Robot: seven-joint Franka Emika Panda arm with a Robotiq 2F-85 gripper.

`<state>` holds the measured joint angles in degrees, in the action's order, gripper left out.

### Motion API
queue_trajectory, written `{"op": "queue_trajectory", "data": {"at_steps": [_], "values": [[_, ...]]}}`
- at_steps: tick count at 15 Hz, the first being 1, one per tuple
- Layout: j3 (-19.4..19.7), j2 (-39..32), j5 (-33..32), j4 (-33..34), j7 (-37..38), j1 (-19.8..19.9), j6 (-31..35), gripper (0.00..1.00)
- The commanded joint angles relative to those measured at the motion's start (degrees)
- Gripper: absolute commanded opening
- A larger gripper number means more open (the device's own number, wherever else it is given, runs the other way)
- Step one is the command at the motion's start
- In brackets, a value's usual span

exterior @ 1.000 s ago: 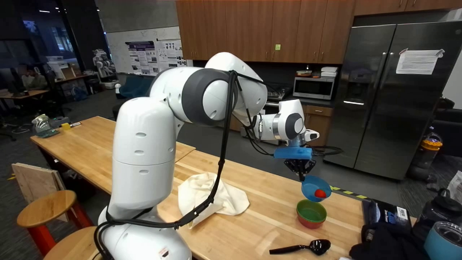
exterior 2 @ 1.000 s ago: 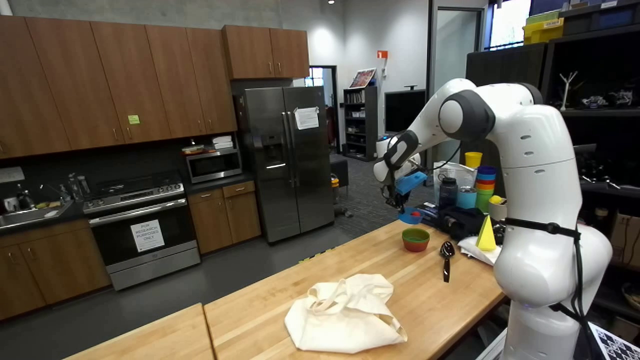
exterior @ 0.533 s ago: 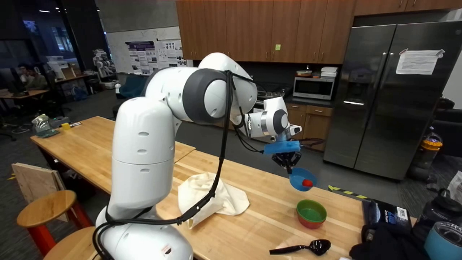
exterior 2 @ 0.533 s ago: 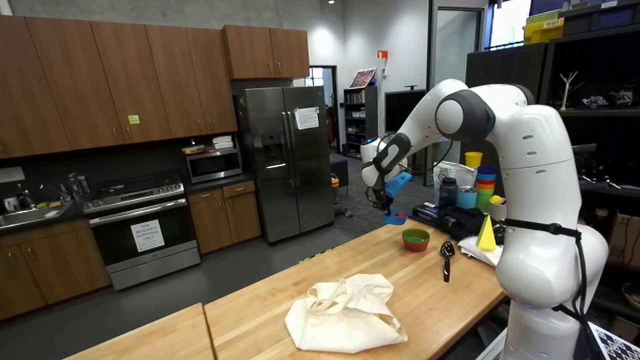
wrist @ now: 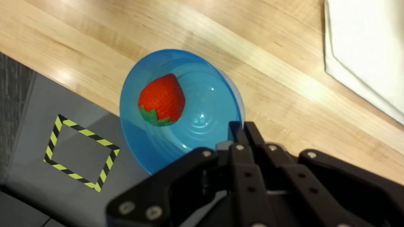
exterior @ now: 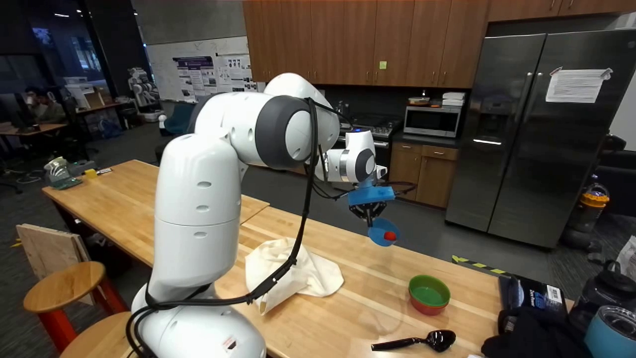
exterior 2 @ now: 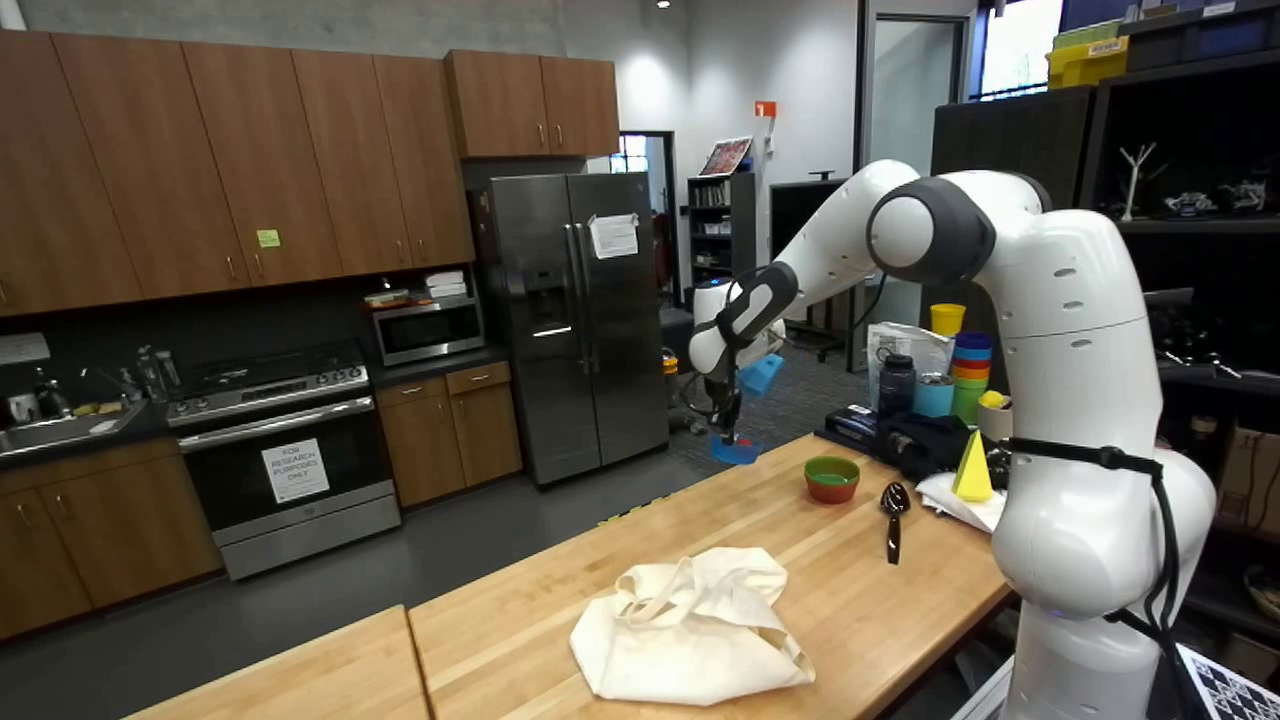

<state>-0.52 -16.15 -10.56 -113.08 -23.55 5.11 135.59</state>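
The blue bowl (wrist: 205, 102) hangs tilted in the air at the table's edge, its rim pinched between the jaws of the gripper (wrist: 242, 124), which are closed right down on it, and one red strawberry (wrist: 162, 99) with green leaves lies inside. Two more bowls stand on the table (exterior: 343, 318), one green bowl (exterior: 429, 288) nested in one red bowl (exterior: 428, 309). Near them lies one black spoon (exterior: 431, 340) and, farther off, one crumpled cream cloth bag (exterior 2: 693, 635).
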Motion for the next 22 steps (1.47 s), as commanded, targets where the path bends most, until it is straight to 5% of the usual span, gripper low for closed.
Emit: {"op": "queue_trajectory", "data": {"at_steps": [1, 8, 15, 22], "values": [[-1.4, -0.4, 2.1, 1.3, -5.2, -0.1, -2.1, 0.01], [-3.7, -2.6, 2.6, 3.9, -11.5, -0.4, -5.9, 0.01], [-7.8, -6.8, 14.0, 7.6, -32.8, 1.6, -8.1, 0.01], [-5.2, -9.5, 10.1, 9.1, -33.7, -0.1, -10.9, 0.01]]}}
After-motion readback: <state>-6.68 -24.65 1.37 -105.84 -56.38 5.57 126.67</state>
